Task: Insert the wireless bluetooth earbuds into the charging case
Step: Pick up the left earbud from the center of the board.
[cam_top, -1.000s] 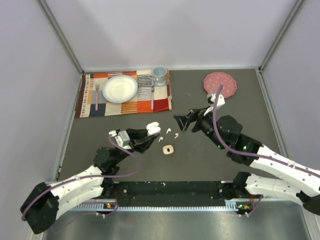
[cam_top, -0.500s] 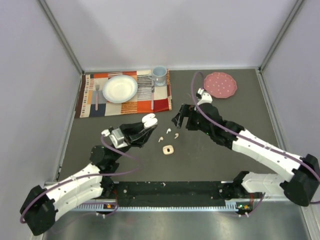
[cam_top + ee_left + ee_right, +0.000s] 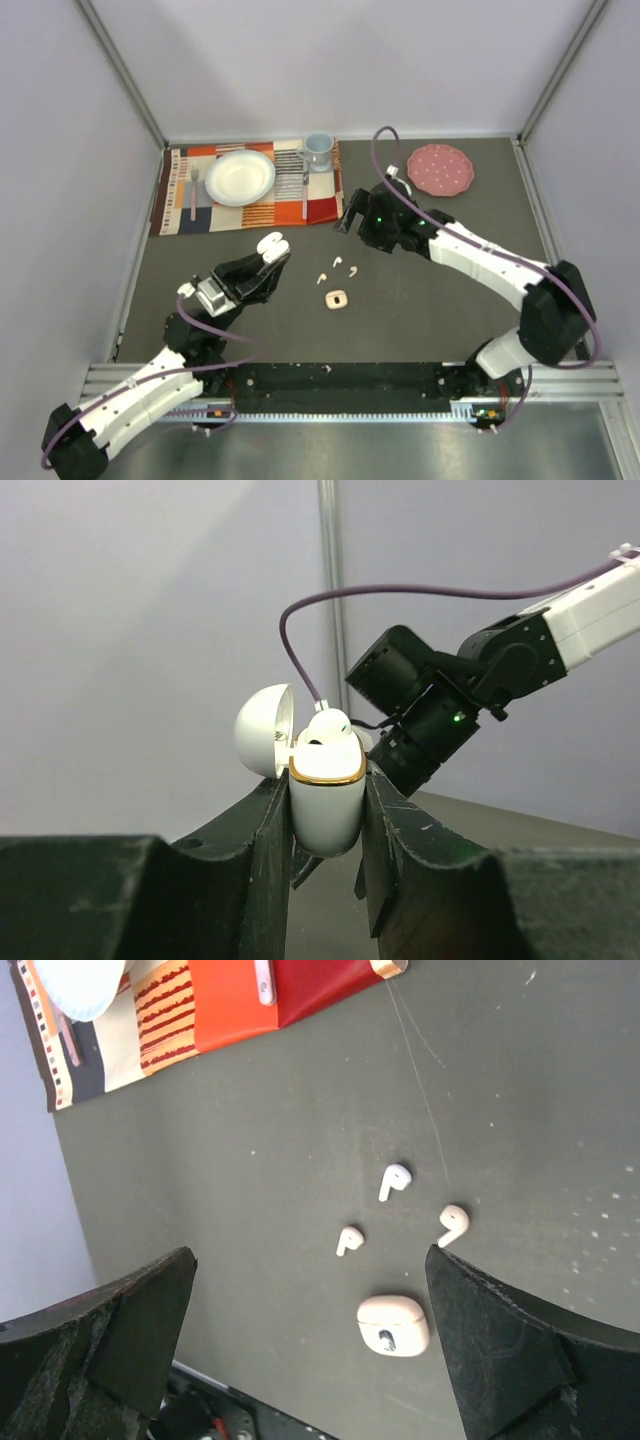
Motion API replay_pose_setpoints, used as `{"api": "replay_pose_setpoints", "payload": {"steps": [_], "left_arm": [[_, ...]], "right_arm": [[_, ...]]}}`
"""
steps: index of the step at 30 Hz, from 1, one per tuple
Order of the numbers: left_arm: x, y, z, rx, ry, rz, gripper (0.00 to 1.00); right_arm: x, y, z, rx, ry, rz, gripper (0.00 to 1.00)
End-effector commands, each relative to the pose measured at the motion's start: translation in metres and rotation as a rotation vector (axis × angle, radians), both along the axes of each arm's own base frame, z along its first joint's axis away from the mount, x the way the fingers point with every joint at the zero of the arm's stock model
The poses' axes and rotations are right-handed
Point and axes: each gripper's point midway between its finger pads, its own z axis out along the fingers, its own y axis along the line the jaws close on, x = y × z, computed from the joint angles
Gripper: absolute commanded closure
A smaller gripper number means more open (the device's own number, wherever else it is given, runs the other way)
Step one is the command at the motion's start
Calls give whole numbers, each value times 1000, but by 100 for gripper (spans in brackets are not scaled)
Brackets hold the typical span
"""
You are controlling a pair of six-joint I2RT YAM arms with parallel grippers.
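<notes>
White charging case (image 3: pixel 326 800), lid open and one earbud (image 3: pixel 327 726) seated, sits clamped in my left hand (image 3: pixel 325 780) mid-frame. My right hand (image 3: pixel 310 1300) hangs spread over three loose earbuds (image 3: pixel 395 1181) on the desk (image 3: pixel 250 1110); I'd descend squarely on one stem.

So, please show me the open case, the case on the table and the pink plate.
open case (image 3: pixel 327 805): left wrist view, its lower body.
case on the table (image 3: pixel 393 1325): right wrist view, its top face.
pink plate (image 3: pixel 439 169): top view, its centre.
</notes>
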Motion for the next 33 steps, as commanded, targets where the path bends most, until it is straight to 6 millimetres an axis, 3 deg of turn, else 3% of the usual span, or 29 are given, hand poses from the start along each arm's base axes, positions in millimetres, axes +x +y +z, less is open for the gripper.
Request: {"api": "replay_pose_setpoints", "payload": {"steps": [1,4,6,11,14,25,30,33], "left_arm": [[11,6,1,42,-7,85,100],[15,4,-1,73,1,100,100],[16,5,-4,61,17,101,100],[18,11,-8,56,19,137,100],[22,13,-6,53,31,154,100],[33,29,-22,11,104,230,100],[37,37,-19,13,112,280,100],[38,40,-21,7,115,297,100]], "right_arm": [[13,29,-8,130,150,-7,1],[18,30,-12,124,171,-72,1],[23,13,-19,47,162,-177,1],[28,-4,-4,-40,121,-335,1],[29,-1,-1,-24,142,-373,3],[21,18,-45,-123,359,-355,10],[25,34,-50,-126,392,-337,11],[25,38,-59,-140,414,-348,17]]}}
